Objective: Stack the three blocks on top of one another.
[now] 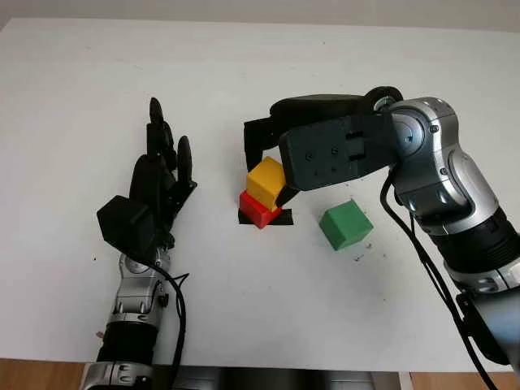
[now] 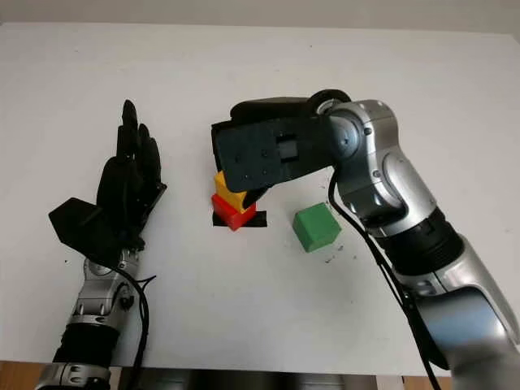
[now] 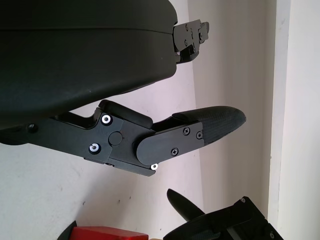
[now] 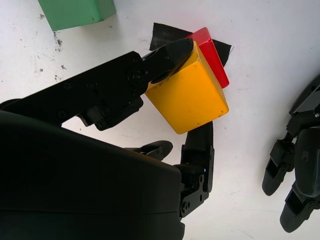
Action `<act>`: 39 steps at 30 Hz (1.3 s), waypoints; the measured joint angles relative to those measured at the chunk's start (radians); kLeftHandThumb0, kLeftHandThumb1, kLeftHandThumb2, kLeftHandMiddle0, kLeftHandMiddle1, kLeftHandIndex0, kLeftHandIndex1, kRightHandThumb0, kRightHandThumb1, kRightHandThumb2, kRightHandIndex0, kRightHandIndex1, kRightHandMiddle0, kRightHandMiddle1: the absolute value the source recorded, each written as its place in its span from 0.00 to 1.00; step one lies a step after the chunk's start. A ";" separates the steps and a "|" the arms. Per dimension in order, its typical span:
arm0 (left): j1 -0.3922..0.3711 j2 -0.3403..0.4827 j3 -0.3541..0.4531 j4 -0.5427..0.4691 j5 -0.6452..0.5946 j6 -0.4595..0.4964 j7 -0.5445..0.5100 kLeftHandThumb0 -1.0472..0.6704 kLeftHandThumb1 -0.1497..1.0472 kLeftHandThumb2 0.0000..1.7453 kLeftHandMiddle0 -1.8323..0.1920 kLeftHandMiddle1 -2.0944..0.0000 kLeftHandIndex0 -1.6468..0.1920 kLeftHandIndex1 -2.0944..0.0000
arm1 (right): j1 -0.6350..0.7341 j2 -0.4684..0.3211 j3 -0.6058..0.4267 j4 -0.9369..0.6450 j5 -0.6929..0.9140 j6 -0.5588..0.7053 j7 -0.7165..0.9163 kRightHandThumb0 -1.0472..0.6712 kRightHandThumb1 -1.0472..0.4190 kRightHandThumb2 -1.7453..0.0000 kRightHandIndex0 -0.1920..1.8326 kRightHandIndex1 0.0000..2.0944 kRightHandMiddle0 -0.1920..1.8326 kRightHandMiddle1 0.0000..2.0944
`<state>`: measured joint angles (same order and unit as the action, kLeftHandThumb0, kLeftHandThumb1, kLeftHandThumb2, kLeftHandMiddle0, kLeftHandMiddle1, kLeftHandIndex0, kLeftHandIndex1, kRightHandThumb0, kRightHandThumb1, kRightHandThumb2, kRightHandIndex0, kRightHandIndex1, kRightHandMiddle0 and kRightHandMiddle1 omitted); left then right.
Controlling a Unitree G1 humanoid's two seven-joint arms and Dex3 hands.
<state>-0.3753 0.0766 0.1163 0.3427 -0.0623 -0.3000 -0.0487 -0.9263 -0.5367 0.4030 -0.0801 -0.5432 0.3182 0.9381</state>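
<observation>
Yellow block (image 4: 187, 100), gripped by the right hand (image 1: 280, 175), sits skewed on the red block (image 4: 212, 47); releasing could topple it toward 3 o'clock.

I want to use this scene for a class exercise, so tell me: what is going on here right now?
The right hand is closed on the yellow block, which sits tilted on top of the red block. The red block stands on a black patch on the white table. The green block sits alone on the table beside the stack, not yet stacked. The left hand is open above the table to the left of the blocks, holding nothing.
</observation>
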 measured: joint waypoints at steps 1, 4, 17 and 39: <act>0.000 -0.001 0.000 0.000 0.000 0.000 0.000 0.20 1.00 0.38 1.00 1.00 1.00 1.00 | 0.000 0.000 0.000 0.000 0.000 0.001 0.000 0.37 0.05 0.97 0.30 0.03 0.27 0.72; 0.001 -0.002 0.000 -0.001 0.000 0.001 0.001 0.20 1.00 0.38 1.00 1.00 1.00 1.00 | 0.000 0.001 0.000 0.000 -0.001 0.017 0.000 0.37 0.05 0.97 0.29 0.02 0.25 0.74; 0.008 -0.008 -0.003 -0.006 0.010 -0.002 0.015 0.20 1.00 0.38 1.00 1.00 1.00 1.00 | 0.000 0.005 0.005 0.002 -0.004 0.028 -0.010 0.37 0.04 0.97 0.28 0.02 0.24 0.76; 0.009 -0.011 -0.008 -0.005 0.012 -0.006 0.020 0.20 1.00 0.38 1.00 1.00 1.00 1.00 | -0.001 0.013 0.005 0.014 0.000 0.008 -0.018 0.37 0.04 0.97 0.28 0.02 0.23 0.75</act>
<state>-0.3663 0.0660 0.1084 0.3373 -0.0506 -0.3058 -0.0288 -0.9271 -0.5233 0.4083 -0.0664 -0.5432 0.3266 0.9197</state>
